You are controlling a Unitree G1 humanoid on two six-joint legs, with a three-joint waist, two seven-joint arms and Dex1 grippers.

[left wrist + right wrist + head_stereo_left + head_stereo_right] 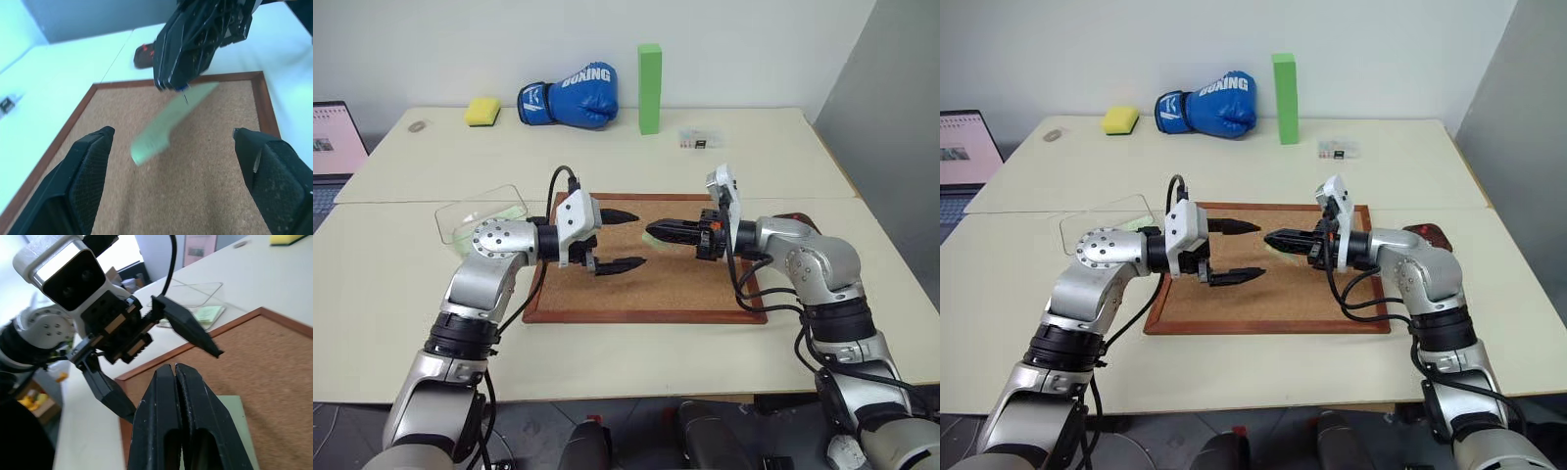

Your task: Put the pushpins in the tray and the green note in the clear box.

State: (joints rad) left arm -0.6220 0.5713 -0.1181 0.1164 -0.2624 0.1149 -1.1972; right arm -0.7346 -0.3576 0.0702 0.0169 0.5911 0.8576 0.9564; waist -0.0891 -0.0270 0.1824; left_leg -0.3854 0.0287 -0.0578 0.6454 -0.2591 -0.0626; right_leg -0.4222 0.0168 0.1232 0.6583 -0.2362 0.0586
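My right gripper (172, 87), clamped on a dark blue pushpin (185, 94), must carry it to the brown tray (145, 55), while my left gripper (617, 240) gapes wide, empty, above the pale green paper note (168, 123).

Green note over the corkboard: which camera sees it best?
The left wrist view: nearly the whole green note shows over the corkboard, beneath the blue pushpin pinched by the right gripper. The right wrist view hides part of it behind that gripper's fingers. The eye views show just a sliver.

Pale green note (168, 122), brown speckled corkboard (646, 284).
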